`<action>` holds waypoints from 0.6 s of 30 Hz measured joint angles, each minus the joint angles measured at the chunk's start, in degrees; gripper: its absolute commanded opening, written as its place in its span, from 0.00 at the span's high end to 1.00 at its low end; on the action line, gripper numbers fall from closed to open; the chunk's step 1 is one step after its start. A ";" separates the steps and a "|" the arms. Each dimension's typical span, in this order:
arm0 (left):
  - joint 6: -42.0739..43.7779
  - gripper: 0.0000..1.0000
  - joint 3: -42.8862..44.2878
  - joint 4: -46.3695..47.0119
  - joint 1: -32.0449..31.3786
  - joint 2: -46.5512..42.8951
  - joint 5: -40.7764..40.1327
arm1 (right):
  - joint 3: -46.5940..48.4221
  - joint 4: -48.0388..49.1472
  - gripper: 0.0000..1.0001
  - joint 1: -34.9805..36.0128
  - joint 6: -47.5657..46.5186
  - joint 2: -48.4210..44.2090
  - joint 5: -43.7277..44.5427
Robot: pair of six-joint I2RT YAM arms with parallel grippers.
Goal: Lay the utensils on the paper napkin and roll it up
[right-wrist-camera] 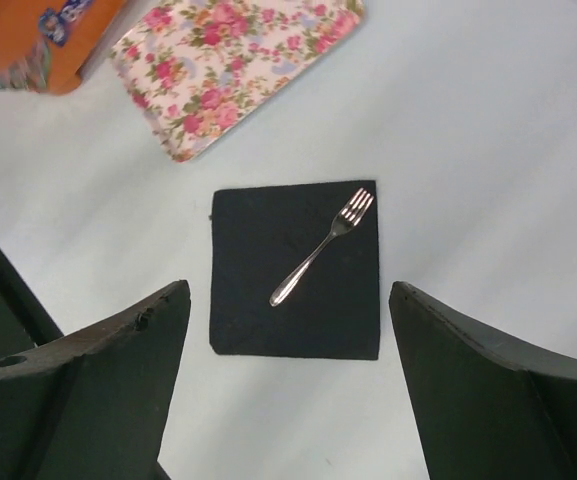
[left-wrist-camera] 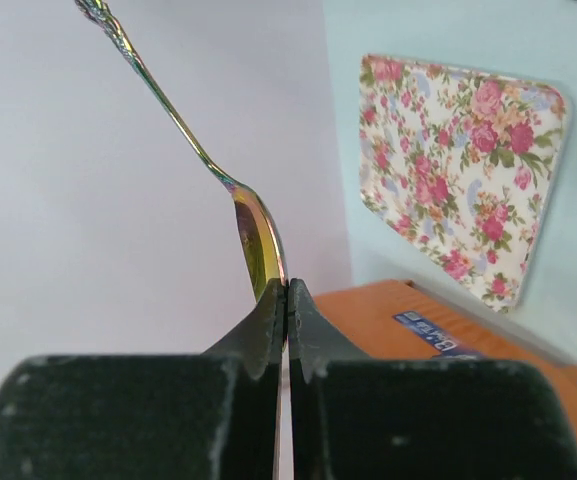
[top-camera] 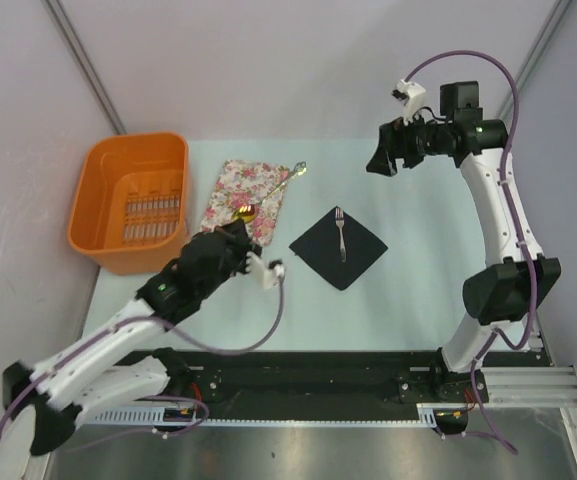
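The spoon (top-camera: 272, 191) is clamped by its gold bowl between the closed fingers of the left gripper (top-camera: 245, 224) and held in the air over the near edge of the floral cloth (top-camera: 238, 183), handle pointing far-right. The fork (top-camera: 340, 233) is already laid on the black paper napkin (top-camera: 318, 250) just to the right. The step in hand is judged to be handing the spoon over, which calls for the grippers to meet in mid-air and a release once the right gripper has the handle. The right gripper (top-camera: 381, 158) is held with fingers wide apart, far right and well clear.
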 measured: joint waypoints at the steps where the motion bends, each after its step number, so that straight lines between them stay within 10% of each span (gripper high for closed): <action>1: 3.52 1.00 -1.75 -2.23 -0.22 -4.92 3.10 | 0.44 -1.16 0.15 0.59 -1.64 -1.27 -0.46; 8: 25.66 1.00 -8.52 -17.68 -0.94 -27.21 22.38 | -5.55 -5.42 0.18 20.13 -12.92 -13.77 4.87; 13: 31.47 1.00 -7.63 -28.52 -1.05 -25.07 28.72 | -14.01 -6.91 0.26 40.70 -17.68 -19.15 13.64; 18: 33.35 1.00 -5.66 -32.76 -1.20 -21.03 30.25 | -14.67 -7.15 0.28 46.23 -18.99 -16.35 19.15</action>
